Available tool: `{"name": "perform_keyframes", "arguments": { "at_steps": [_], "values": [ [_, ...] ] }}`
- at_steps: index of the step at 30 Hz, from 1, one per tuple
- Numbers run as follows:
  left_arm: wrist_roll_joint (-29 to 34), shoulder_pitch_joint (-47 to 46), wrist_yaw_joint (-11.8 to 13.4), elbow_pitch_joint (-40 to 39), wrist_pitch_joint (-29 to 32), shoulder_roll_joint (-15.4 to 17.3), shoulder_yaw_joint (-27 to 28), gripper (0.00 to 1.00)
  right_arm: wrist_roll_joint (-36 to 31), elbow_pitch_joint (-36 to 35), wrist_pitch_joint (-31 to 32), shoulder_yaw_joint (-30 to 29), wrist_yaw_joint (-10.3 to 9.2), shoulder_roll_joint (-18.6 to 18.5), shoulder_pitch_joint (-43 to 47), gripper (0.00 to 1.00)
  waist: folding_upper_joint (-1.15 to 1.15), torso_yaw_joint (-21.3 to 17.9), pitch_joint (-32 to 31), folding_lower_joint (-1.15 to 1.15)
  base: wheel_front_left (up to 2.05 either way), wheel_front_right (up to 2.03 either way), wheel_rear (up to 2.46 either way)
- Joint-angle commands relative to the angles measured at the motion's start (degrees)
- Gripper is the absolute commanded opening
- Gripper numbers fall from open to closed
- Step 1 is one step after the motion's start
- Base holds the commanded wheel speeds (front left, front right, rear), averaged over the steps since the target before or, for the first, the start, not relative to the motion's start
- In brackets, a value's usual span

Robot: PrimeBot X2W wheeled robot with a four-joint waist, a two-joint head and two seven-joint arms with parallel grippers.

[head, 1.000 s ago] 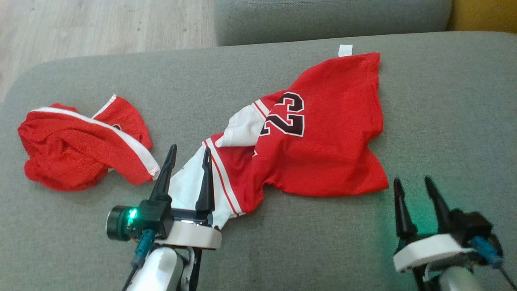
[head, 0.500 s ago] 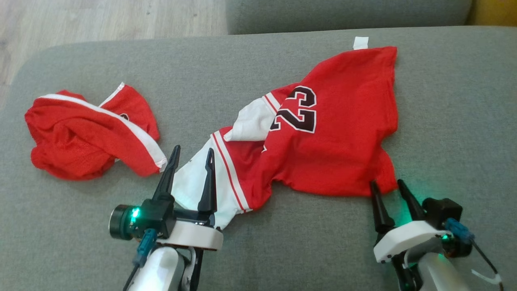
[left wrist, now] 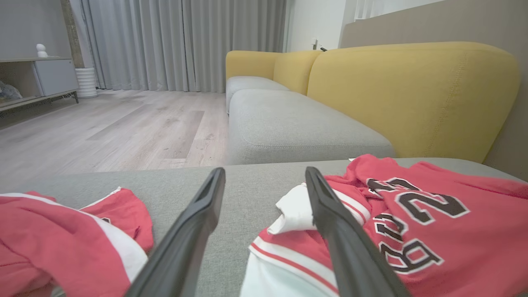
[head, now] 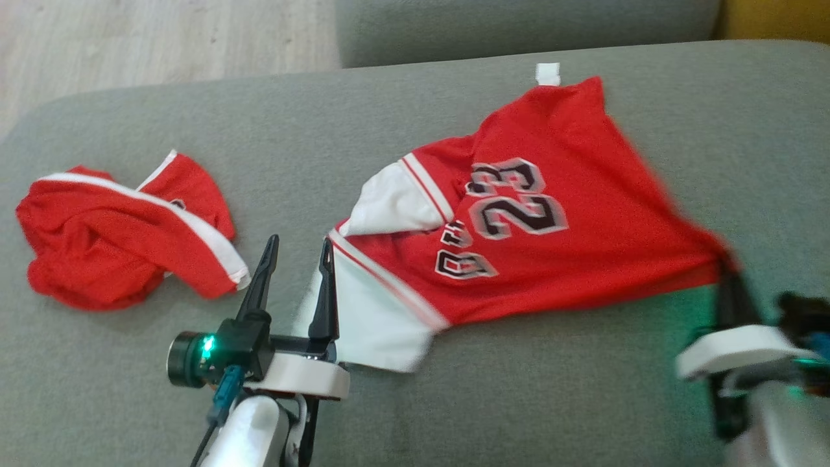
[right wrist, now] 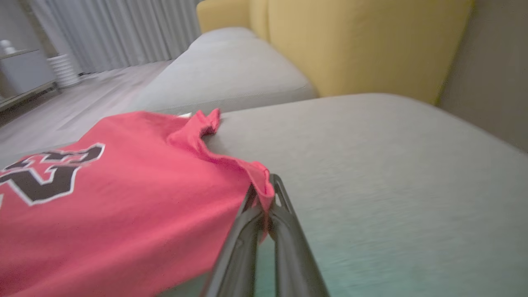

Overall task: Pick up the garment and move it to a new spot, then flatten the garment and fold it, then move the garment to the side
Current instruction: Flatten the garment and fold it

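Right wrist view: the right gripper is clamping the jersey by its corner, seemingly shallowly; tugging risks slippage. The left gripper is gaping beside it.

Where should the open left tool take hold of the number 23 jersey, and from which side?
The white corner nearest the left tool: it lies flat and loose at the jersey's near-left end, opposite the red corner that the right tool pinches. Probably come in low from the robot's side, one finger sliding under the edge along the grey cushion.
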Motion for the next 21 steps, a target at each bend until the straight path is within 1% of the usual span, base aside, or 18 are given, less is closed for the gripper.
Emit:
{"name": "perform_keyframes", "arguments": {
  "at_steps": [1, 5, 6, 8, 9, 10, 11, 13, 15, 18, 20, 21],
  "values": [
    [0.8, -1.2, -0.2, -1.4, -0.5, 0.0, 2.1, 1.0, -2.4, -3.6, -0.4, -2.9, -0.04, -0.3, -0.3, 0.0, 0.0, -1.0, -0.4, 0.0, 0.0, 0.0, 0.0],
    [0.8, -1.5, -0.5, -0.9, -0.5, 0.0, 2.2, 1.0, -6.3, -6.6, -0.4, -12.9, -0.04, -0.3, 0.0, 0.0, 0.0, -2.1, -0.4, 0.0, 0.0, 0.0, 0.0],
    [0.9, -1.6, -0.5, -0.8, -0.5, 0.0, 2.1, 1.0, -7.0, -6.9, -0.4, -14.9, -0.04, -0.3, -0.2, 0.0, 0.0, -2.3, -0.4, 0.0, 0.0, 0.0, 0.0],
    [0.8, -1.9, -0.6, -0.6, -0.5, -0.1, 2.0, 1.0, -7.5, -6.1, -0.4, -16.8, -0.04, -0.3, -0.5, 0.0, 0.0, -2.4, -0.2, 0.0, 0.0, 0.0, 0.0],
    [0.8, -2.1, -0.6, -0.5, -0.5, -0.1, 1.9, 1.0, -7.8, -5.7, -0.4, -17.2, -0.04, -0.3, -0.6, 0.5, 0.0, -2.4, -0.1, 0.0, 0.0, 0.0, 0.0],
    [0.8, -2.1, -0.6, -0.5, -0.5, -0.1, 1.9, 1.0, -7.8, -5.7, -0.4, -17.2, -0.04, -0.3, -0.6, 0.5, 0.0, -2.4, -0.1, 0.0, 0.0, 0.0, 0.0],
    [0.7, -2.2, -0.6, -0.4, -0.5, -0.1, 1.8, 1.0, -8.1, -5.6, -0.4, -17.5, -0.04, -0.3, -0.8, 1.0, 0.0, -2.4, 0.0, 0.0, 0.0, 0.0, 0.0],
    [0.5, -2.5, -0.6, -0.3, -0.5, -0.1, 1.7, 1.0, -9.7, -6.9, -0.4, -16.9, -0.04, -0.3, -1.0, 1.0, 0.0, -2.3, 0.2, 0.0, 0.0, 0.0, 0.0],
    [0.1, -2.6, -0.6, -0.2, -0.5, -0.1, 1.4, 1.0, -8.8, -10.1, -0.4, -15.0, -0.04, -0.3, -1.3, 1.0, 0.0, -2.1, 0.3, 0.0, 0.0, 0.0, 0.0],
    [-0.3, -2.8, -0.6, -0.1, -0.5, -0.1, 1.2, 1.0, -5.1, -16.8, -0.4, -7.0, -0.04, -0.3, 0.5, 1.0, 0.0, -1.7, 0.5, 0.0, 0.0, 0.0, 0.0],
    [-0.5, -3.0, -0.5, 0.0, -0.5, -0.1, 1.1, 1.0, -1.6, -20.7, -0.4, -0.5, -0.04, -0.3, 2.8, 1.0, 0.0, -1.4, 0.6, 0.0, 0.0, 0.0, 0.0],
    [-0.5, -3.0, -0.5, 0.0, -0.5, -0.1, 1.1, 1.0, -1.1, -22.3, -0.4, 2.0, -0.04, -0.3, 4.0, 1.0, 0.0, -1.4, 0.6, 0.0, 0.0, 0.0, 0.0]
  ]
}}
